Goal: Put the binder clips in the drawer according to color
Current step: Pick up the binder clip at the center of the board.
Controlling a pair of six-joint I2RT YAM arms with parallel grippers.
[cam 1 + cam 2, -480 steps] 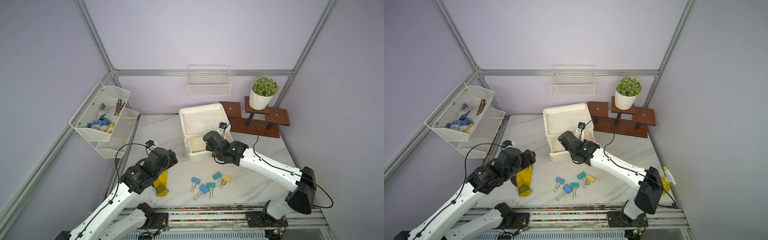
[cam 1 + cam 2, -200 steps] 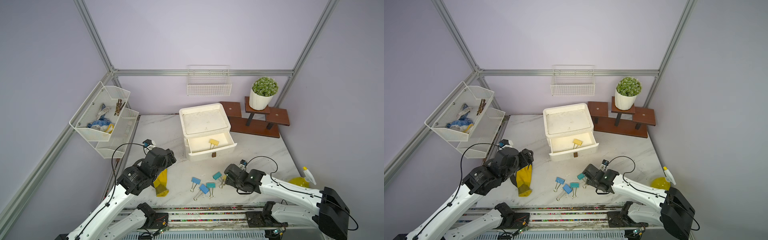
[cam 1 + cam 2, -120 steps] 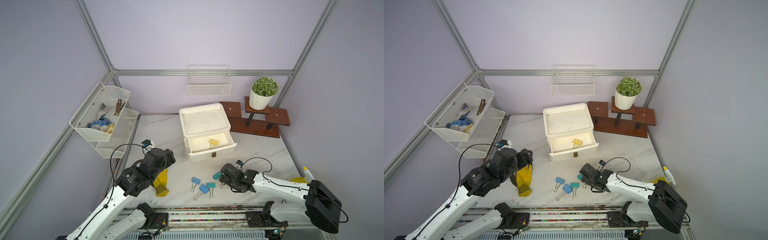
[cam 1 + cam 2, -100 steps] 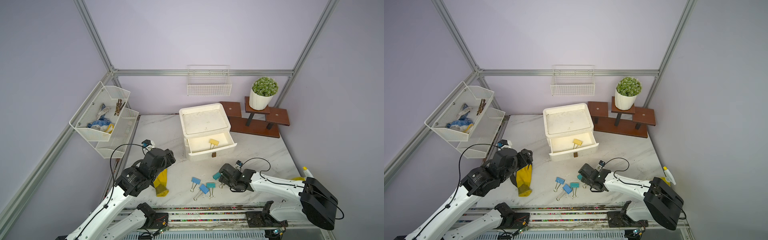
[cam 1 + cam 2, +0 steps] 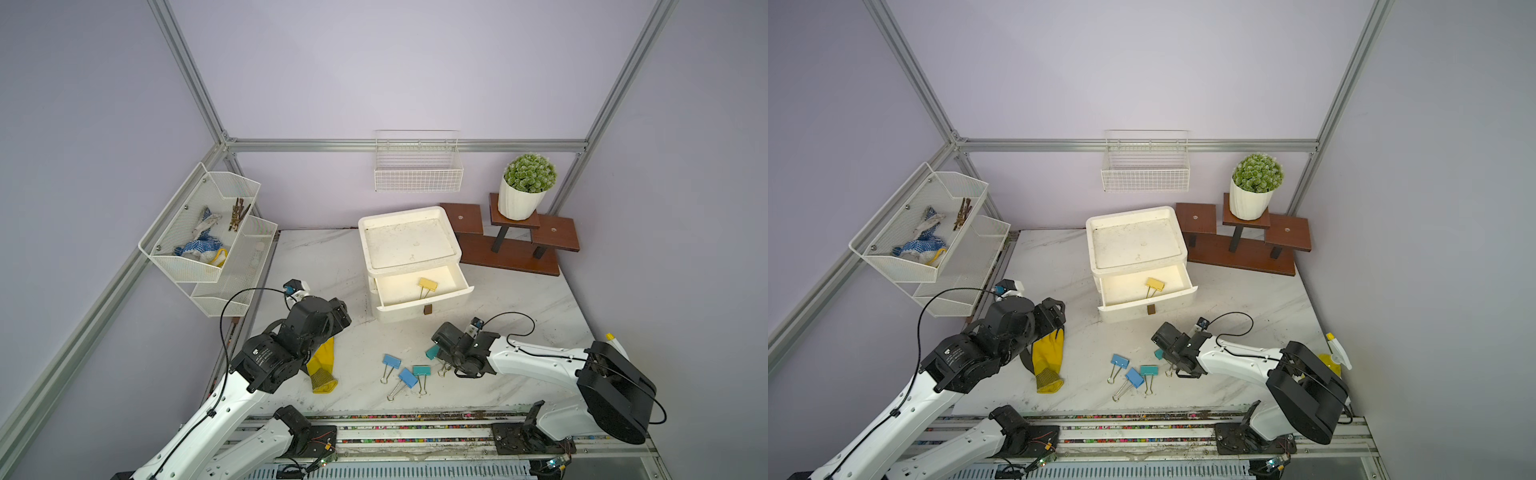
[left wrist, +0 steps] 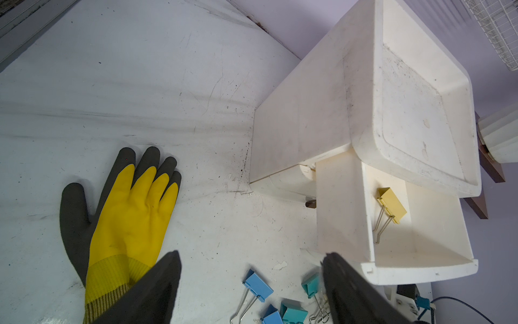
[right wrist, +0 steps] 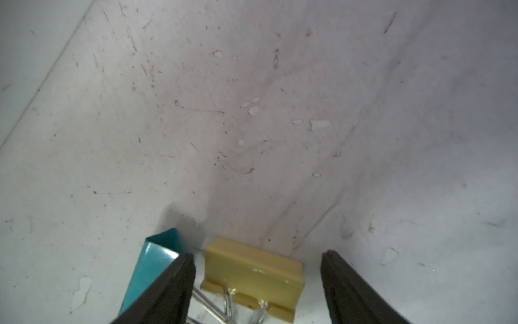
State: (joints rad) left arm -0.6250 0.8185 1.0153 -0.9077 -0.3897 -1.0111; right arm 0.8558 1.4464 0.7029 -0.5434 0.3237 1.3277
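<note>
While our right tool stands wide astride the yellow clip, we judge it light, stiff, slick: pinch its body.

Teal clip just beside yellow clip

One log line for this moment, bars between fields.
right gripper: open around tabletop yellow clip | left gripper: open, empty | drawer: open, holds stored yellow clip
</note>
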